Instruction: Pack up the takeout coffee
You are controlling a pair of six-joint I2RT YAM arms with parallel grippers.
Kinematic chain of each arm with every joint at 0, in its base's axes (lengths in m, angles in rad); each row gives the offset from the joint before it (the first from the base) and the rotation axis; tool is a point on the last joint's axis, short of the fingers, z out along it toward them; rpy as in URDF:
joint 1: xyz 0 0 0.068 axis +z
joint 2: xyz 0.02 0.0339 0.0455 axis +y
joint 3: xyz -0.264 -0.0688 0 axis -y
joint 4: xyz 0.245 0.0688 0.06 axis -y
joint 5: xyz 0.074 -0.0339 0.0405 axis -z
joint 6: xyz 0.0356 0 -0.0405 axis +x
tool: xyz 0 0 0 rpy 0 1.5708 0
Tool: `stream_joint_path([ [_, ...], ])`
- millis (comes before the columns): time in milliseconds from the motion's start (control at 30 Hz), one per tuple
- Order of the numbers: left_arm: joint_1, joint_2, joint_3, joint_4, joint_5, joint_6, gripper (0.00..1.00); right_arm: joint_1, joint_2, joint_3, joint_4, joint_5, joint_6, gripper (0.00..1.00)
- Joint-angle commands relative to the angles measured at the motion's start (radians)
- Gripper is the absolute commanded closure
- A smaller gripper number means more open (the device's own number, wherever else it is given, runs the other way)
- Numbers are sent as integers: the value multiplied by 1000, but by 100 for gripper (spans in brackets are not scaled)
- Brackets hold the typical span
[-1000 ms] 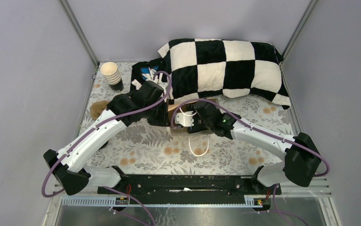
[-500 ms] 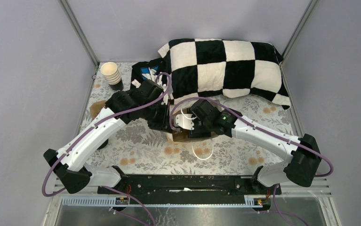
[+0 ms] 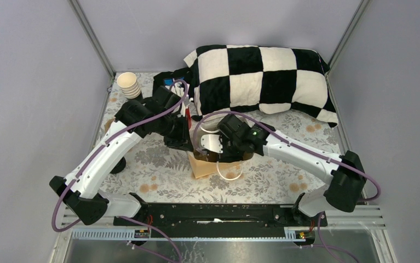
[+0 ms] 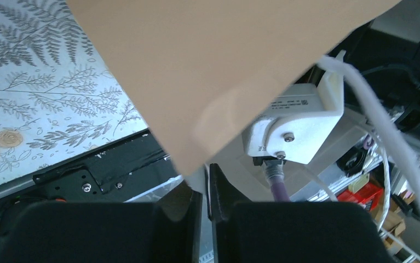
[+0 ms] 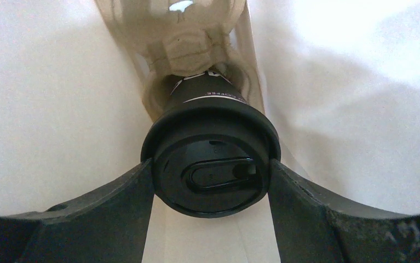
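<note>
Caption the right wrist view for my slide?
Right gripper clamps the black-lidded dark paper cup inside a white-lined paper bag.

We note black-and-white checkered pillow (image 3: pixel 259 79) along far side of worktop (image 3: pixel 273 175), which has fern-and-flower print. Stack of pale paper cups (image 3: pixel 128 85) in far left corner. Brown paper bag (image 3: pixel 199 167) mid-worktop, its white cord handle (image 3: pixel 230 175) looping toward near edge.
</note>
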Motion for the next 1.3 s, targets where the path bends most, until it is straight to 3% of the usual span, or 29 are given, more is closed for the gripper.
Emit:
stream_joint_path([
  [0,16,1,76,5,-51,4,82,6,86,44,-78,-112,-11,73],
  [333,19,-150,73,68,-159,86,55,3,206,55,-96,-126,-3,73],
  [533,19,-252,41,117,-243,146,51,4,264,61,-98,-128,2,74],
  [1000,19,-302,39,115,-346,228,52,3,386,-104,5,-173,111,79],
  [1133,19,-320,24,114,-352,234,53,4,367,-192,14,-186,150,78],
  [1267,19,-323,26,115,-354,233,53,4,312,-157,-28,-127,138,74],
])
